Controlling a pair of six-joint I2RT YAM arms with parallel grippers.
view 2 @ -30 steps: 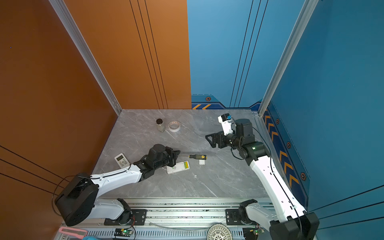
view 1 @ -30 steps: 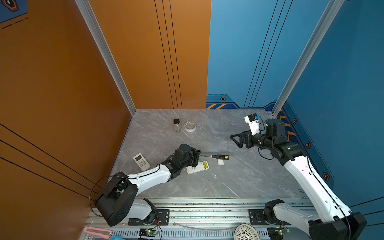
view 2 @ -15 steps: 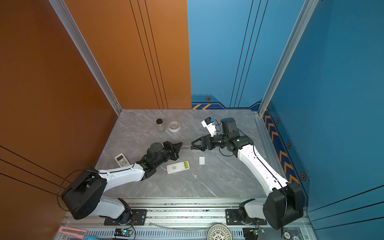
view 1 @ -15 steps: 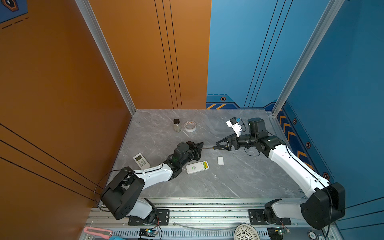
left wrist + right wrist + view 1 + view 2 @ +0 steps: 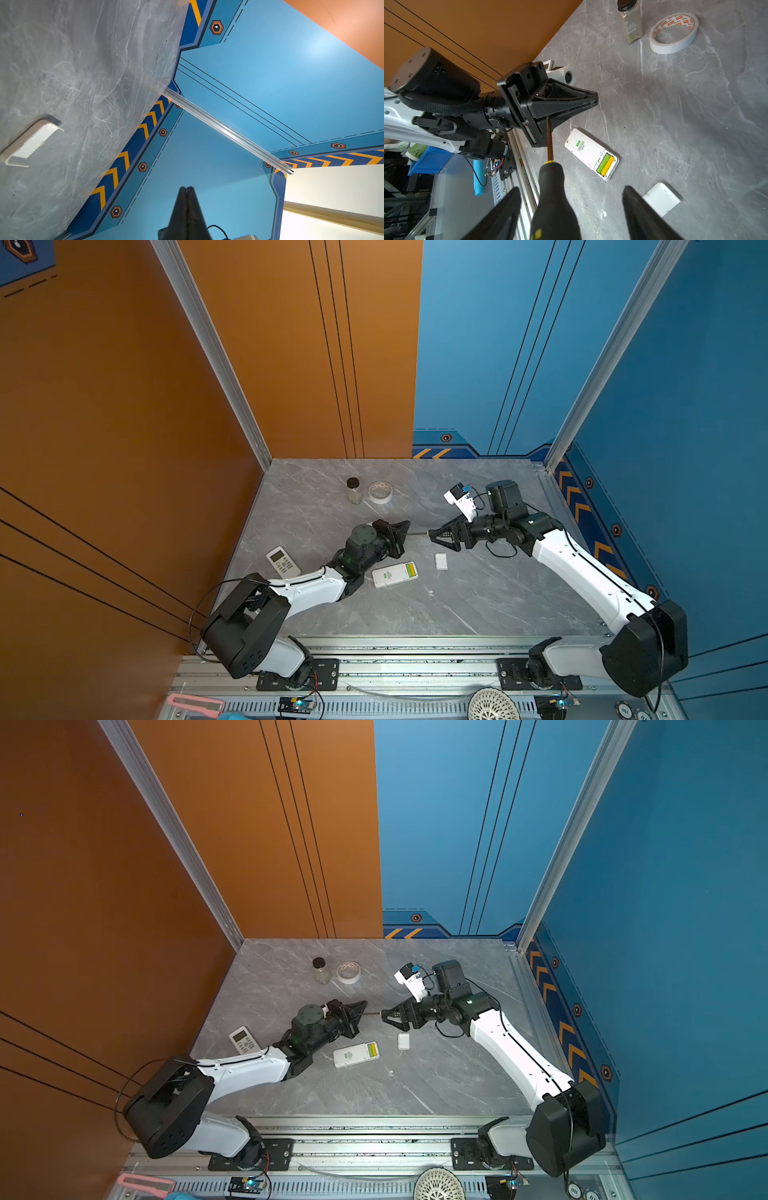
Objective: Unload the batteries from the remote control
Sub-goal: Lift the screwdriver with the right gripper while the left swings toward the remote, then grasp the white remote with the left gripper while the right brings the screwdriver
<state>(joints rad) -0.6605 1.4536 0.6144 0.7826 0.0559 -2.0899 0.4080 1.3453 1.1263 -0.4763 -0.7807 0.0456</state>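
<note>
**Batteries sit in the open remote; screwdriver spans both grippers**

The tip of the screwdriver (image 5: 552, 176) is hidden. Its shaft runs into the left gripper (image 5: 596, 99), which is clenched on it with jaws pressed together. The handle's end is cut off by the edge of the right wrist view, where a yellow mark shows. The right gripper (image 5: 571, 188) is released. Its blurred fingers (image 5: 508, 207) stand apart on either side of the handle, with a gap on each side. In both top views that gripper hides most of the handle, and only a short stretch of shaft shows between the two grippers, above the table (image 5: 478, 605).

The remote (image 5: 585, 149) lies face down near the left arm with its compartment open. The batteries (image 5: 606, 166) lie in it side by side, one green and one yellow, with no print legible. A green sticker on the remote's back cannot be read. The white cover (image 5: 661, 198) lies near the remote but apart from it, partly behind a right finger.

The jar (image 5: 631, 22) reads "BLACK PEPPER", and its lid is cut off. The tape (image 5: 672, 47) just beside it has red print on its core, too small to read. The other remote (image 5: 283, 561) shows a screen and buttons, with its lettering illegible.
</note>
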